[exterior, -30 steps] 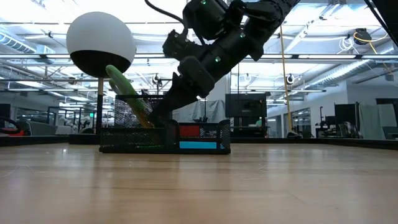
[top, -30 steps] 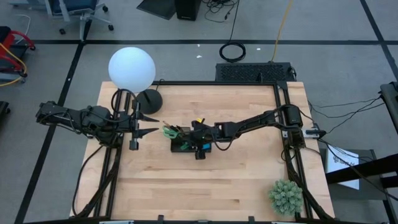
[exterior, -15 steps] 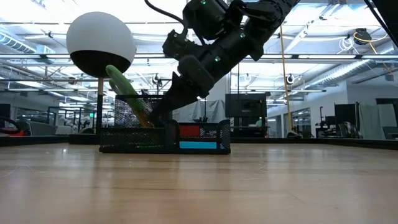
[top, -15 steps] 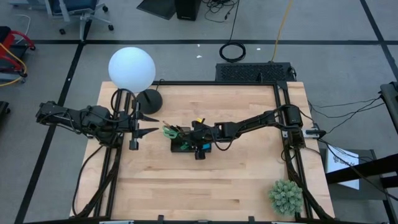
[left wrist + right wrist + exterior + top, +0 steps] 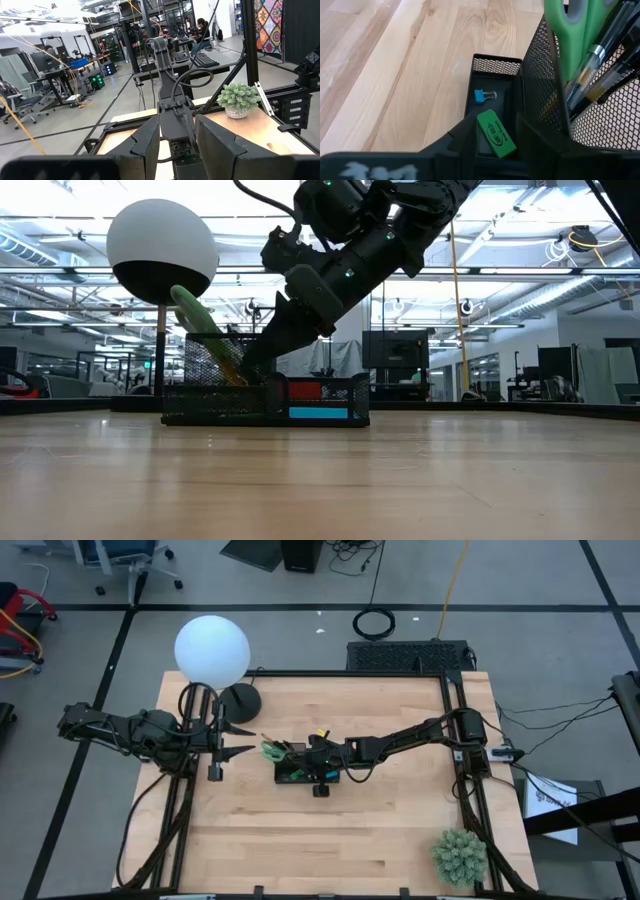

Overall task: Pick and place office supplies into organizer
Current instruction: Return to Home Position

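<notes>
The black mesh organizer [image 5: 295, 776] stands mid-table. Its tall compartment [image 5: 547, 75] holds green-handled scissors [image 5: 572, 30] and dark pens [image 5: 600, 75], all leaning out of its top. A green eraser [image 5: 496, 134] and a small blue clip [image 5: 484, 95] lie on the floor of a low compartment [image 5: 497, 62]. My right gripper [image 5: 496, 131] reaches slanting down into that compartment, open, one finger on either side of the eraser. A blue pad [image 5: 320, 414] shows through the mesh. My left gripper [image 5: 235, 738] waits open and empty at the table's left.
A lamp with a white globe [image 5: 212, 650] and a round black base [image 5: 240, 700] stands far left of the organizer. A potted green plant [image 5: 459, 856] sits at the near right corner. Bare wood [image 5: 330, 840] lies between the organizer and the near edge.
My right gripper's fingers have spread apart a little over the organizer's low compartment; the arm itself has kept its place. The organizer and what stands in it have not moved.
</notes>
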